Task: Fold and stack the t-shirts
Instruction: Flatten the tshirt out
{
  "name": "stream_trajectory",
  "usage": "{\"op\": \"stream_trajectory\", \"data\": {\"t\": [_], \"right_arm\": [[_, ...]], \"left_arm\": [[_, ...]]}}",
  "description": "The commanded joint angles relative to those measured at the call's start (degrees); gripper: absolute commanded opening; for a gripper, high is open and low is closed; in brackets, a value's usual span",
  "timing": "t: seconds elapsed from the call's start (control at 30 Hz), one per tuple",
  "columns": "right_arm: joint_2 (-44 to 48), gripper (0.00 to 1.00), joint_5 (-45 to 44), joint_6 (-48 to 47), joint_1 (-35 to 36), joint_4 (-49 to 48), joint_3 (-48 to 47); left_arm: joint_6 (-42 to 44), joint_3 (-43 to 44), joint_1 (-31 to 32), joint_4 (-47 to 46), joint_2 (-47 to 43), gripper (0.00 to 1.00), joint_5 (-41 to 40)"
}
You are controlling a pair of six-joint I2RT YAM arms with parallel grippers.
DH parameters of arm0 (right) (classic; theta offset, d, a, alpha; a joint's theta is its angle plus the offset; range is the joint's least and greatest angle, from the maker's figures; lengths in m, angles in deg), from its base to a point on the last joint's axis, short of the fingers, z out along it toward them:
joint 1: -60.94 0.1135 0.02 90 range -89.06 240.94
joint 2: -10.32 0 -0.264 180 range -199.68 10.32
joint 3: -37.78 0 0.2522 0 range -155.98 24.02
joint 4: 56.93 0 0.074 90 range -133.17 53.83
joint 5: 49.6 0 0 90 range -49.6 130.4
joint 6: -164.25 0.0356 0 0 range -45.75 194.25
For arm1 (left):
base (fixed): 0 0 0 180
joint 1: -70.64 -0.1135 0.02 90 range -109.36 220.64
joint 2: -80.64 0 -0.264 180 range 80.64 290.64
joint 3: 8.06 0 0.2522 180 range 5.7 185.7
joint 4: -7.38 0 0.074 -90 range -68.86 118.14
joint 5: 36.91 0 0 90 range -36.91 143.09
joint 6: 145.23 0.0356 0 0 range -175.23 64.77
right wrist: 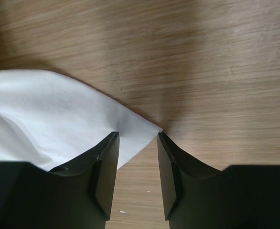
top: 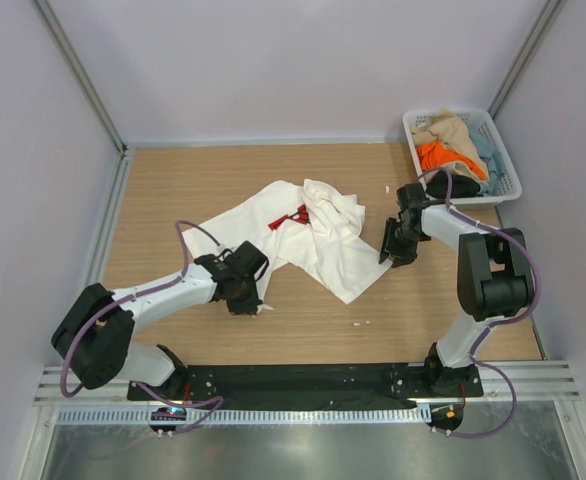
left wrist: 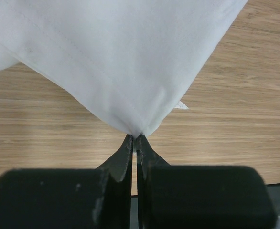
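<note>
At the lower left of the top view, the left gripper point(top: 243, 293) is down on the wooden table point(top: 163, 190). Its wrist view shows the two jaws pressed together, pinching a pointed corner of the white t-shirt point(top: 325, 245). From that pinch the cloth fans out toward the top of the frame.

The white t-shirt lies crumpled and partly spread across the middle of the table. Its red print point(top: 291, 217) shows near the centre, half hidden by a fold.

To the right of the shirt, the right gripper point(right wrist: 137, 137) is low at the shirt's right edge. Its jaws stand a moderate gap apart, and a corner of the cloth reaches in between them over the bare wood. Whether either pad touches the cloth I cannot tell from this view.

In the upper right corner, a white lattice basket point(top: 508, 170) sits on the table. It holds a tan shirt point(top: 451, 128), an orange shirt point(top: 441, 157) and a pale blue shirt point(top: 484, 150), all bunched together.
</note>
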Motion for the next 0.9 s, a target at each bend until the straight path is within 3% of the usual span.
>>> {"op": "stream_trajectory", "data": {"t": [0.0,0.43,0.67,0.73,0.87], "right_arm": [[-1.1,0.45,-3.7,-0.9,-0.1,-1.8,-2.5],[-3.2,0.43,-5.1,0.0,0.0,-2.7,-0.7],[-4.0,0.23,-1.8,1.3,0.0,-6.4,1.4],[-3.9,0.04,-0.6,2.4,0.0,-7.1,0.3],[-1.4,0.01,0.2,6.1,0.0,-9.0,-3.9]], "left_arm": [[1.7,1.1,-0.2,1.2,-1.7,0.00,-0.2],[3.5,2.2,-1.0,1.7,-1.2,0.00,1.3],[4.0,2.3,-2.0,2.2,-3.5,0.00,1.7],[4.2,2.5,-2.5,2.0,-5.1,0.00,1.8],[5.5,4.8,-6.3,3.8,-7.3,0.00,1.7]]}}
